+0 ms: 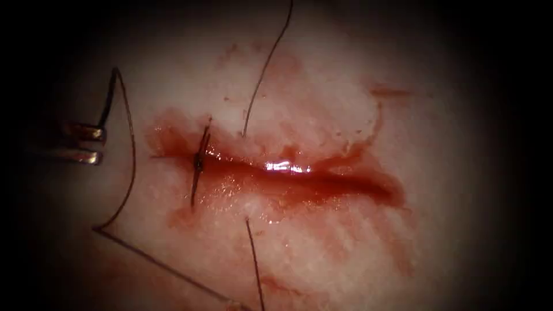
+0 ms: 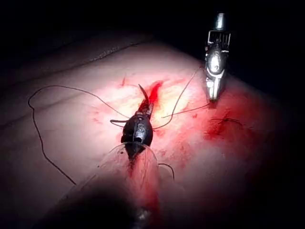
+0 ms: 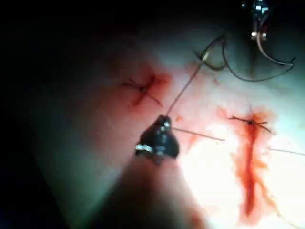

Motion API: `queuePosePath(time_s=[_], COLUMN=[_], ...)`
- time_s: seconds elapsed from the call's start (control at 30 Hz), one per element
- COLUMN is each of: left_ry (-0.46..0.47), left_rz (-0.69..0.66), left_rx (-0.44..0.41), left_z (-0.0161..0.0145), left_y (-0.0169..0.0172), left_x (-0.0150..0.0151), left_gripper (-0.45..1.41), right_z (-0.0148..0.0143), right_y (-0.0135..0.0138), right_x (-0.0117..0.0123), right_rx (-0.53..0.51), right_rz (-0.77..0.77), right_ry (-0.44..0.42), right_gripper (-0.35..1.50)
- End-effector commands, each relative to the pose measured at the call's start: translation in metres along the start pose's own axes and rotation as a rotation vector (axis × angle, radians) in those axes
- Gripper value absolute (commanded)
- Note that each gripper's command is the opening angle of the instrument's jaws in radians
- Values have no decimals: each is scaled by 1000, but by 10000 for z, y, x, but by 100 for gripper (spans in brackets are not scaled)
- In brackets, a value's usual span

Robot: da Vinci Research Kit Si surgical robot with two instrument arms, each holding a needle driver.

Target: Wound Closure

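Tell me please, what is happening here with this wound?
Two tools are closing a cut in the tissue. The left tool holds the curved needle near one end, left of the cut and outside the tissue. The right tool seems to hold the thread, which passes under the cut left of its middle. One tied stitch sits at the cut's left end.
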Motion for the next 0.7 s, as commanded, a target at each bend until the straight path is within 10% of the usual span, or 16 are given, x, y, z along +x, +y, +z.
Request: queuePosePath(time_s=[0.03, 0.27, 0.33, 0.37, 0.7], left_ry=[-1, -16, -19, -19, -18], left_rz=[1, 7, 7, 7, 7], left_rx=[-2, -8, -10, -10, -10], left_z=[7, 8, 8, 8, 7], left_y=[-1, -2, -1, -1, -1], left_x=[-5, -12, -12, -12, -12], left_gripper=[-45, -45, -45, -45, -45], right_z=[8, 7, -2, -7, -57], right_y=[-16, -45, -33, -29, 28], right_x=[5, 23, 22, 20, -14], right_rx=[26, 67, -24, -44, -220], right_rz=[-8, -74, -104, -106, -81], right_ry=[-3, -23, -75, -77, -120], right_gripper=[-35, -33, 93, 103, 114])
